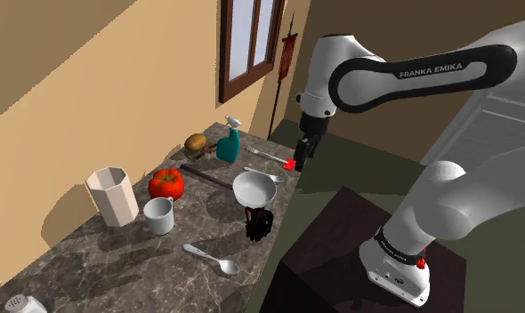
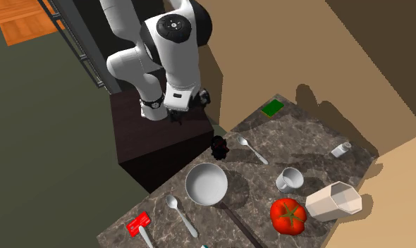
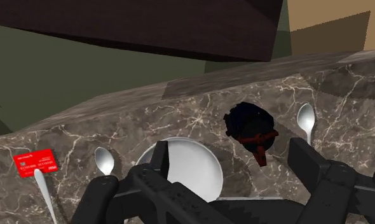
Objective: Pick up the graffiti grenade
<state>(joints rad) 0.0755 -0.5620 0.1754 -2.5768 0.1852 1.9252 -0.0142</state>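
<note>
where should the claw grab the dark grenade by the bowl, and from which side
Probably the rounded dark body of the grenade, from straight above: it lies low on the counter near the edge, the bowl close beside it, so the open claw should straddle its narrower width.

Veined marble countertop [image 1: 118,258] (glossy), smooth white bowl [image 1: 254,188]

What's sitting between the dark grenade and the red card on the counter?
The white bowl and a spoon beside it, between the grenade and the red card, seen in the wrist view.
</note>
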